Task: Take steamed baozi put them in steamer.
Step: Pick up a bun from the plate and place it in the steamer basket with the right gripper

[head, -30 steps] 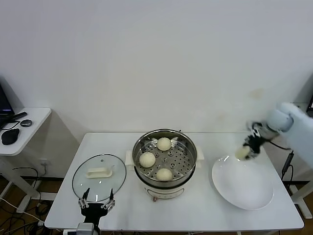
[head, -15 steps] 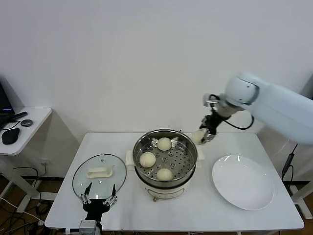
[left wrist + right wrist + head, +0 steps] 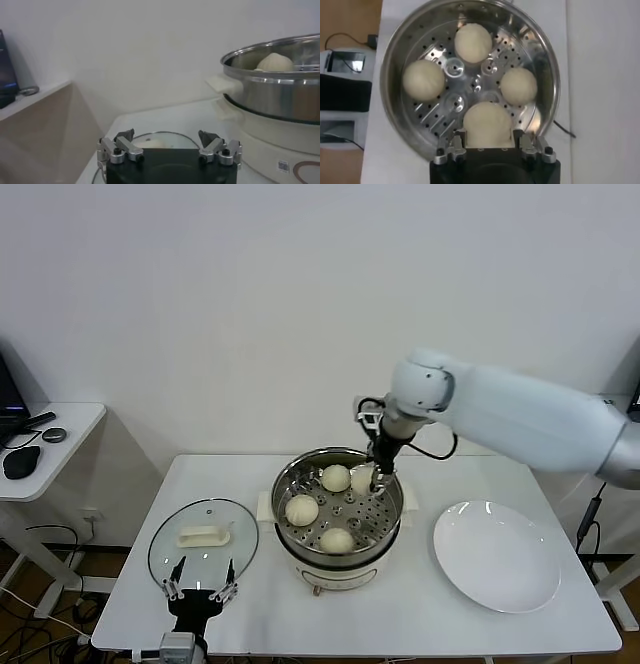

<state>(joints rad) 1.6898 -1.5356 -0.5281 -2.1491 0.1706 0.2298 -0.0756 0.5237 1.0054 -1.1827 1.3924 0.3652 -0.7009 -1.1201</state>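
The steamer (image 3: 300, 556) stands mid-table with three baozi on its perforated tray: one at the back (image 3: 335, 478), one at the left (image 3: 302, 509) and one at the front (image 3: 336, 540). My right gripper (image 3: 367, 475) is shut on a fourth baozi (image 3: 360, 482) and holds it low over the tray's right back part. In the right wrist view the held baozi (image 3: 487, 124) sits between my fingers (image 3: 456, 150) of the right gripper (image 3: 488, 142), above the steamer (image 3: 390, 65) and the three buns. My left gripper (image 3: 198, 592) is open and empty near the table's front left edge.
A round glass lid (image 3: 203, 544) with a white handle lies left of the steamer, just beyond my left gripper (image 3: 170, 145). A bare white plate (image 3: 497, 556) lies to the right. A side table (image 3: 60, 424) with dark items stands at the far left.
My right gripper has carried the baozi leftward from above the plate, past the steamer's right rim, to over the tray. The left arm has stayed in place.
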